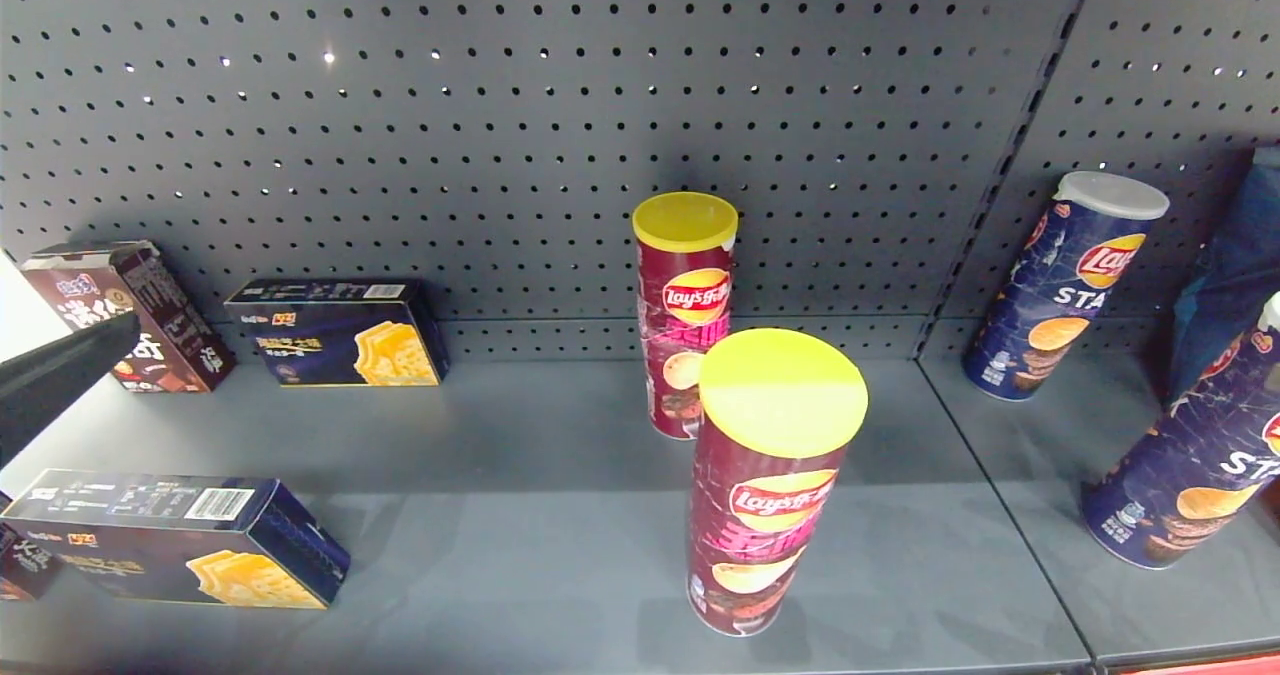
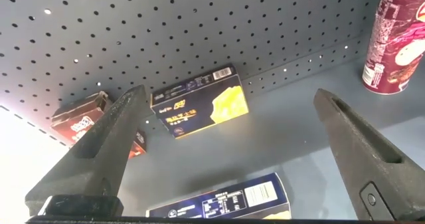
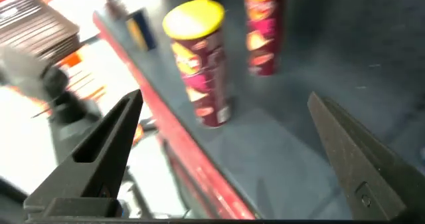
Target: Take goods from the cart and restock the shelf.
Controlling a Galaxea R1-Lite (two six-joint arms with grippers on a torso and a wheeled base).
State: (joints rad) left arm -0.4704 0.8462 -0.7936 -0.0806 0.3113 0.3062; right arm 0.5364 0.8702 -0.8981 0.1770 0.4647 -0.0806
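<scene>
Both hands were released and carried nothing.

- Your left hand [image 2: 229, 92] hung over the 9 o'clock end of the shelf [image 1: 520, 515] with its jaws wide. It faced the back box [image 2: 199, 108], and the near box [image 2: 226, 201] lay flat below it.
- Your right hand [image 3: 226, 96] sat just off the shelf's front lip, also spread. The front can [image 3: 199, 64] was ahead of it and the rear can [image 3: 262, 28] beyond that.
- In the head view the front can stood upright, long axis vertical, at 6 o'clock from the rear can and not touching it.
- Blue cans [image 1: 1070, 285] stood at 3 o'clock, past the divider.

Judgement: the red cans looked placed, so with both hands empty the next item would have to come from the cart. Your right hand was the nearer one to the can row, so it suited a further can. You would need to bring that can in upright at 6 o'clock, clear of the front can's lid.
</scene>
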